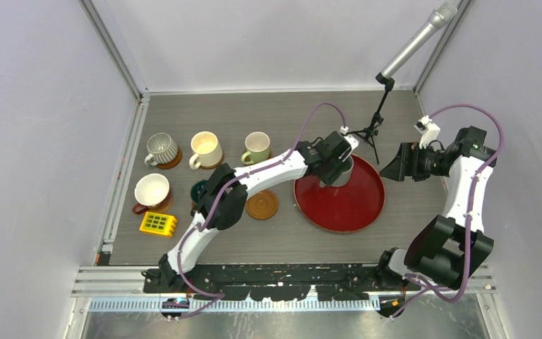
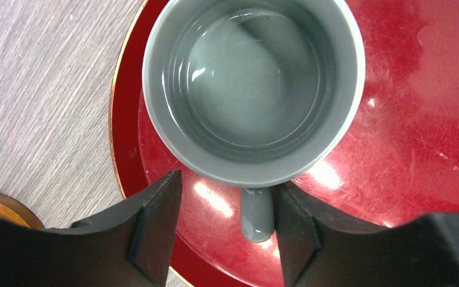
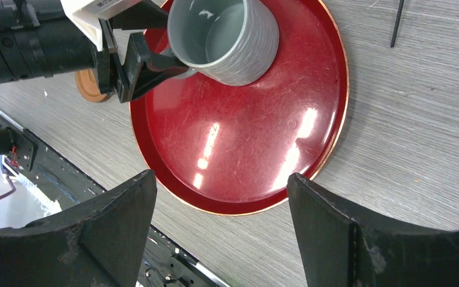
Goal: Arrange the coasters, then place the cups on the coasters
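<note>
Here, the left gripper (image 2: 228,186) straddles the handle (image 2: 257,218) of the grey-blue mug (image 2: 254,89) on the red tray (image 3: 245,149).
Only its wrist view shows a gap beside the handle; overhead, a bare coaster (image 1: 262,205) lies near the tray. The right gripper (image 3: 221,182) gapes wide, empty.

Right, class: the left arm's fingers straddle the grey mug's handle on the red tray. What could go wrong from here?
1. The handle sits nearer one of the left fingers, so closing may shove the grey mug across the glossy red tray.
2. Held by that thin handle alone, the mug may swing or slip when lifted.
3. The bare coaster lies near the dark mug, which could be bumped.
</note>
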